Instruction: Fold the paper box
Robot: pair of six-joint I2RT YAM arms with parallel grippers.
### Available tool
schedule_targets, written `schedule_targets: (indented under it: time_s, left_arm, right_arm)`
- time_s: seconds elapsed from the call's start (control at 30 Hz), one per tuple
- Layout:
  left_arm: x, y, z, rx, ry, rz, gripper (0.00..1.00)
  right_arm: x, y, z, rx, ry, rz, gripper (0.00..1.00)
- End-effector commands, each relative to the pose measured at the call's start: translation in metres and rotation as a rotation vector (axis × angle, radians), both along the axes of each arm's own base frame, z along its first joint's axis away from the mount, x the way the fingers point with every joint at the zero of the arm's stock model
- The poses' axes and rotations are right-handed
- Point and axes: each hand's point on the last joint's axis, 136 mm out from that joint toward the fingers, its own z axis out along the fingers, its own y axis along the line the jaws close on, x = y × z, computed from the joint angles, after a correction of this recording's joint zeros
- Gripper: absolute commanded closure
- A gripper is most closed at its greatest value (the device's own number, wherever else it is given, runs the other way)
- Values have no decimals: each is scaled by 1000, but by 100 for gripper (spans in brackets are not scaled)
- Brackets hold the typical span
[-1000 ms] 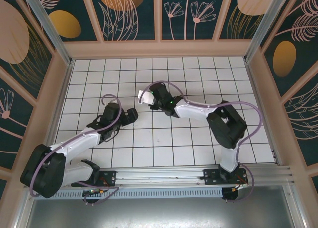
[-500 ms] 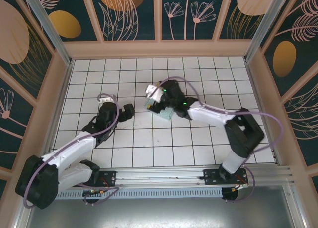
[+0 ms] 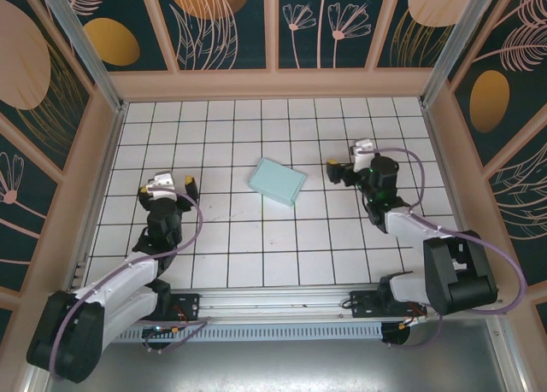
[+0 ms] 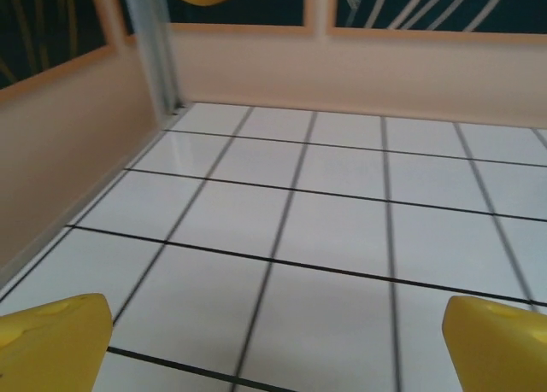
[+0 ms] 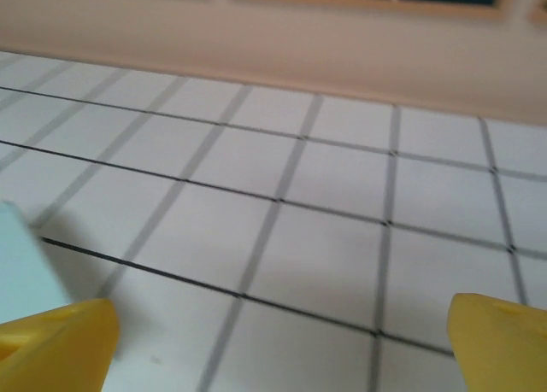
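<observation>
Mint paper box [image 3: 278, 182] lies free between both claws and looks folded shut, I think. Left gripper [image 3: 177, 184] and right gripper [image 3: 348, 159] are spread, holding nothing. I'd call it done.

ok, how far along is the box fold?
Done, apparently: the pale mint-aqua paper box lies on the white tiled table as a closed shallow rectangle, no loose flaps visible. In hand: nothing; left gripper and right gripper are open, apart from it. Left: nothing obvious.
</observation>
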Motion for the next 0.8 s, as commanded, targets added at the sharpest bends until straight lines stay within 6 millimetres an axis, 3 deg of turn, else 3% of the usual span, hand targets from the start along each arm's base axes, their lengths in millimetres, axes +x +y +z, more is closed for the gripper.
schedule_targets:
  time_s: [0.0, 0.13, 0.33, 0.5, 0.77]
  left_arm:
    - [1, 19, 6, -5, -85, 28, 1]
    - [11, 22, 11, 1, -116, -4, 1]
    - [48, 26, 12, -16, -118, -58, 2]
    - [74, 24, -7, -41, -71, -88, 2]
    - [58, 38, -8, -53, -119, -3, 1]
  right_arm:
    - [8, -35, 16, 55, -120, -130, 1]
    - [10, -54, 9, 30, -142, -174, 1]
    - [2, -75, -14, 108, -138, -219, 1]
    - [-6, -90, -22, 149, -185, -280, 1]
    - [-5, -95, -23, 165, -169, -288, 1]
